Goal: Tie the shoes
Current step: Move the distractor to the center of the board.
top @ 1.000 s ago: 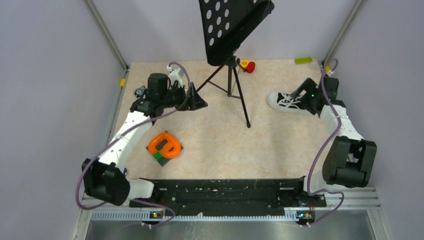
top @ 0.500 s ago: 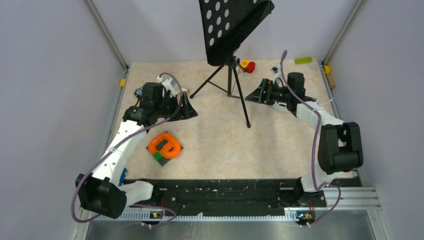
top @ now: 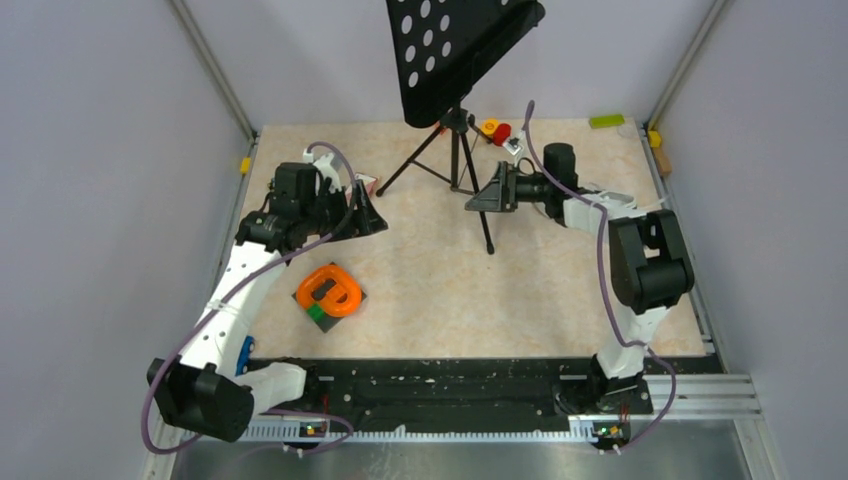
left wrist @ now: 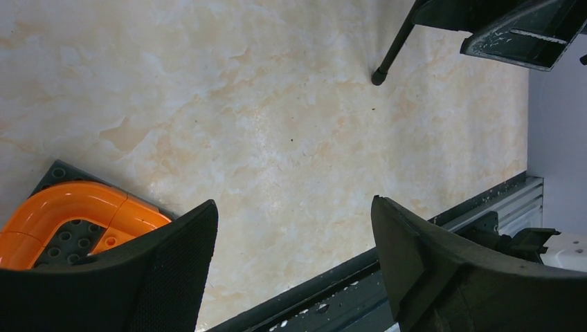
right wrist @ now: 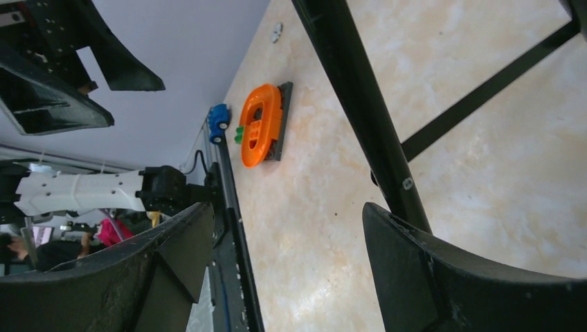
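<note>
Over the far half of the desk, both grippers hang wide open and empty. The left gripper is near the orange track. The right gripper is just beside the stand, and a tripod leg crosses its wrist view. The shoe shows only in part in the top view, under the right wrist and forearm, to the right of the right gripper's fingers.

marbled beige tabletop matt; orange plastic track glossy; black stand matt.
</note>
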Tool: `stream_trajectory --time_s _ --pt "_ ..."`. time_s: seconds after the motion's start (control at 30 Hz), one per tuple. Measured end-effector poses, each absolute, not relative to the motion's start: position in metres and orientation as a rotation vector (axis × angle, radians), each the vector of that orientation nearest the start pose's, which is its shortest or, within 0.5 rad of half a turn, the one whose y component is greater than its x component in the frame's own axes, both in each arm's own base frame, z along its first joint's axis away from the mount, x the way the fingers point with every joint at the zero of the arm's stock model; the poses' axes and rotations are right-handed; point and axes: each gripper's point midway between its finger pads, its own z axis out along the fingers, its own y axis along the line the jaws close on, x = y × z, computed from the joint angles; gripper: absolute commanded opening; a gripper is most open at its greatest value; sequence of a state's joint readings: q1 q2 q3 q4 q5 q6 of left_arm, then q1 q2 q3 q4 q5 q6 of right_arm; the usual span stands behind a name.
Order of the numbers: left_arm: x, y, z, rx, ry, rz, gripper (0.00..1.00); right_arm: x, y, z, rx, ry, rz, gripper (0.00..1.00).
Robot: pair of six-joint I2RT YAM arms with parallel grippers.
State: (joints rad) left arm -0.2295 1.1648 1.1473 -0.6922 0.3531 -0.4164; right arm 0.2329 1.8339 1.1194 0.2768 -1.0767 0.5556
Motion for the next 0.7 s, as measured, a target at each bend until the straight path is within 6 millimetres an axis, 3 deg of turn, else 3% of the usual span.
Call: stream_trajectory --time_s 0.13,0.33,0.7 --pt "0.287 -0.145 0.231 -0.031 2.345 -0.728 0.85 0.374 0.267 0.165 -0.448 2.034 1.631 0.81" --pt "0.286 -0.143 0.233 -0.030 2.340 -0.717 0.85 0.371 0.296 0.168 -0.531 1.999 1.693 0.81" --pt "0.284 -0.141 0.236 -0.028 2.331 -0.708 0.85 0.397 0.314 0.163 -0.542 1.932 1.744 0.81"
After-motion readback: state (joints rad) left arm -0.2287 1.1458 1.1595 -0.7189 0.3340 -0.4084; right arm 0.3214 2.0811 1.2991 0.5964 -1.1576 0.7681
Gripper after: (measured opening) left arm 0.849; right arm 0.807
